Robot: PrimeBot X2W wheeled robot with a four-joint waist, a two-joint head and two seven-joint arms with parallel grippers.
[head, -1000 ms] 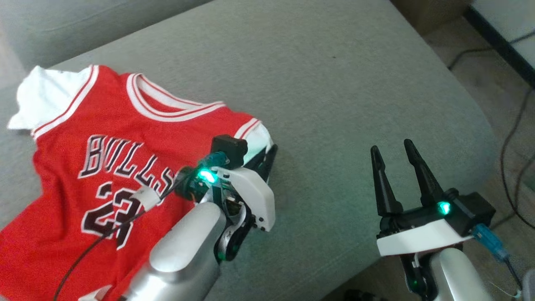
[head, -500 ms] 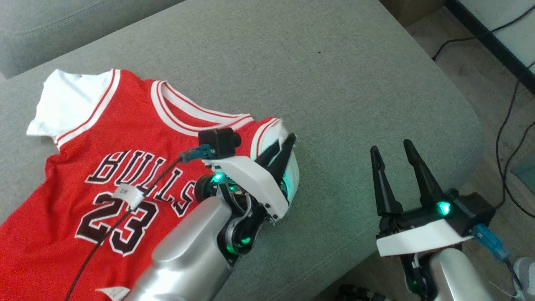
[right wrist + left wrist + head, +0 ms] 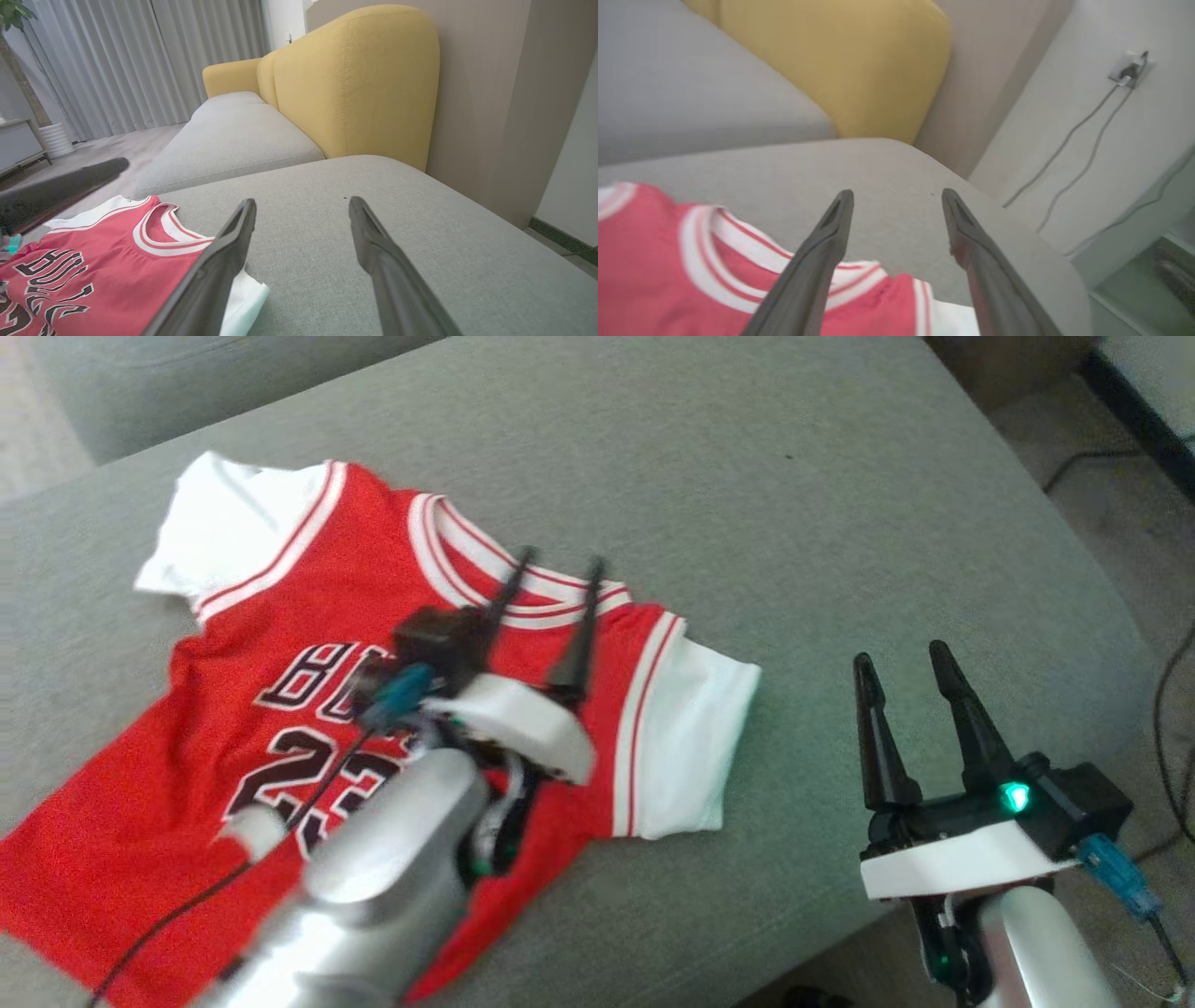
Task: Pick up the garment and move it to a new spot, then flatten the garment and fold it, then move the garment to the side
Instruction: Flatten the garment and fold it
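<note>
The garment (image 3: 280,607) is a red jersey with white sleeves and dark "BULLS 23" lettering, lying face up on the grey sofa cushion (image 3: 747,476). Its right white sleeve (image 3: 686,747) lies spread flat. My left gripper (image 3: 560,562) hovers open over the jersey's neckline with nothing between its fingers. In the left wrist view this gripper (image 3: 898,193) points across the collar of the garment (image 3: 654,270). My right gripper (image 3: 899,655) stands open and empty over bare cushion, to the right of the sleeve. The right wrist view shows it (image 3: 302,201) beside the garment (image 3: 107,270).
The cushion's rounded front-right edge (image 3: 1074,616) drops to a floor with dark cables (image 3: 1167,709). A yellow backrest (image 3: 355,79) rises behind the cushion. A wall socket with cords (image 3: 1129,70) is on the right. A second grey seat (image 3: 224,135) lies beyond.
My left gripper has opened and let go of the white sleeve, then lifted toward the neckline. The sleeve now lies spread out. The head camera has shifted; the right gripper has stayed put.
</note>
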